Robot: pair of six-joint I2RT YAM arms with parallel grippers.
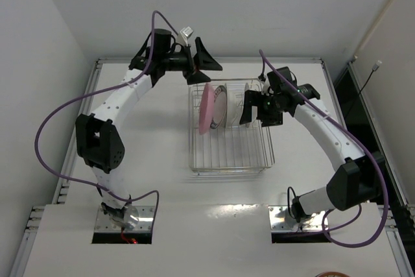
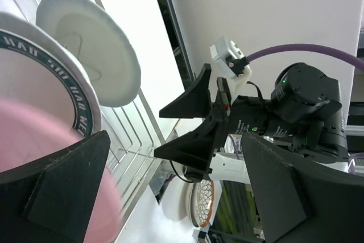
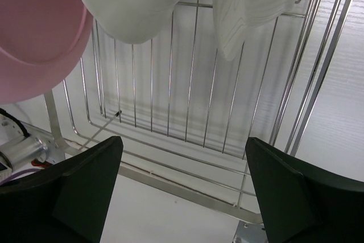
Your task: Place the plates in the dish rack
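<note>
Plates (image 1: 209, 108) stand edgewise in the dish rack (image 1: 228, 155), crowding its far end.

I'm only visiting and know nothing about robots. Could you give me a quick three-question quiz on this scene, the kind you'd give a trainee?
1. True or false: the pink plate lies flat in the dish rack.
2. What does the right gripper hold? A) a plate B) nothing C) a cup
3. Fill in: the patterned plate next to the pink one has a dark ___ rim.

Key
1. False: it stands on edge in the rack.
2. B: its jaws are open and empty over the rack.
3. Blue.
</note>
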